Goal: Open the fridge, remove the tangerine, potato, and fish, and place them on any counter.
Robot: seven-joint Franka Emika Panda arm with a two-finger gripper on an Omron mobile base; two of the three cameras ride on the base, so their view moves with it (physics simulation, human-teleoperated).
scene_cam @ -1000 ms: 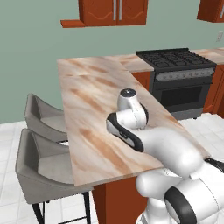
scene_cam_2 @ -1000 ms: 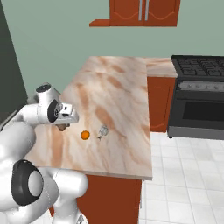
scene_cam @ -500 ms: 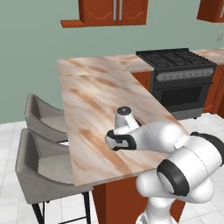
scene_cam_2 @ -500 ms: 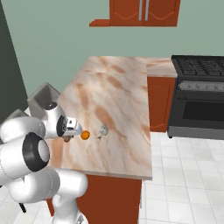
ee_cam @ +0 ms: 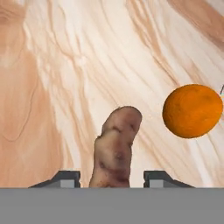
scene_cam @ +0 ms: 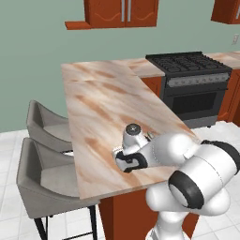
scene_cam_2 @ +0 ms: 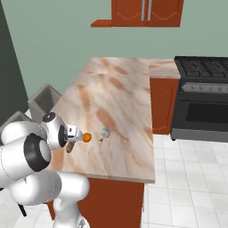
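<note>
Three task items sit together near the front edge of the counter [scene_cam_2: 120, 95], the big marbled slab that serves as landmark for everything else. On its far right side stands a black stove [scene_cam: 190, 70]; along its left side are two grey stools [scene_cam: 44, 176]; red-brown wall cabinets [scene_cam_2: 147, 11] hang above its far end.

Low over the counter's near left part, the gripper [ee_cam: 112, 177] has the potato [ee_cam: 114, 151] standing between its two finger tips. Whether they press on it or have let go cannot be told, since a gap shows on each side in the hand view. From the right base view the potato [scene_cam_2: 70, 146] leans down to the stone by the hand.

Just beside the potato lies the tangerine [scene_cam_2: 87, 137], and a little further along the counter the small silvery fish [scene_cam_2: 104, 132].

Judging by look, the potato is firm, lumpy and light, best held across its middle. The tangerine is round and likely to roll if nudged. Nothing else crowds the slab there.
</note>
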